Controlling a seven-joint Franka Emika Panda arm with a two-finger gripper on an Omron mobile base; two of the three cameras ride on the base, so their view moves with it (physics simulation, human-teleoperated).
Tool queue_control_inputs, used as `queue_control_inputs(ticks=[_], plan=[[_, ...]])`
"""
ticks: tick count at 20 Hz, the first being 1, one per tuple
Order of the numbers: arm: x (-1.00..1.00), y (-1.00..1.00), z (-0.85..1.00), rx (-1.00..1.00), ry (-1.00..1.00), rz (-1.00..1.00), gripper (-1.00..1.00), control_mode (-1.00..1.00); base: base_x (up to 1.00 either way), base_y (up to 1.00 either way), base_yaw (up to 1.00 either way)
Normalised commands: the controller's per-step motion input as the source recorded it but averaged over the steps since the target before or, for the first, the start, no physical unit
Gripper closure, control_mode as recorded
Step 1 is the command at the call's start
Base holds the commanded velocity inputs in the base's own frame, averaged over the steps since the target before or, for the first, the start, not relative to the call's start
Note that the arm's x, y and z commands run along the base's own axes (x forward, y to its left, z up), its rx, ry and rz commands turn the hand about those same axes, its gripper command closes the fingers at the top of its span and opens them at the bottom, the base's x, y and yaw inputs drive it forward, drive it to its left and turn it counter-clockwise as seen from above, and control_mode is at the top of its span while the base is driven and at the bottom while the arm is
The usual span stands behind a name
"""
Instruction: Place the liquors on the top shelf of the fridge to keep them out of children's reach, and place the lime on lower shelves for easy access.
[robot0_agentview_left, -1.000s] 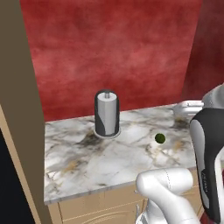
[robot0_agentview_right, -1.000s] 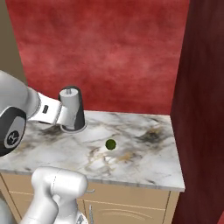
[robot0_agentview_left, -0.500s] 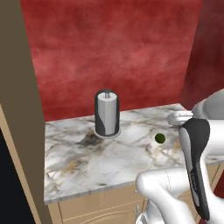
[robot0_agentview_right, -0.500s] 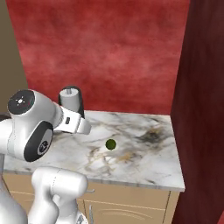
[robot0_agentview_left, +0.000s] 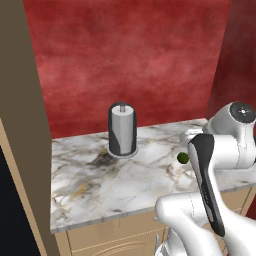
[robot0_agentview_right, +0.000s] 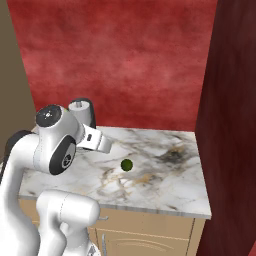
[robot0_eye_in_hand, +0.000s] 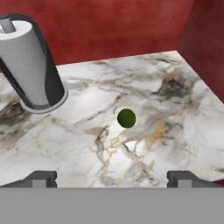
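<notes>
We list: lime on the marble counter — paper-towel roll far left — our gripper spread wide, holding nothing.

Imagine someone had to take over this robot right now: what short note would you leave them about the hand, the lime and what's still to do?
Gripper: open, holding nothing, above the marble counter and aimed at the lime.
Lime: lying loose on the counter, right of the paper-towel roll in the hand view, apart from it.
Done: nothing visible; the lime is not yet picked up.
Left: grasp the lime and set it on a lower fridge shelf; find the two liquor bottles and put them on the top shelf.
</notes>
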Motion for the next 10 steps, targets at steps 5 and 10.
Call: queue_control_inputs(ticks=[5, 10], plan=[[0.2, -0.06, -0.29, 0.0, 0.22, 0.0, -1.0, -1.0, 0.0, 0.0, 0.0], [0.12, -0.27, -0.38, 0.0, 0.18, 0.0, -1.0, -1.0, 0.0, 0.0, 0.0]])
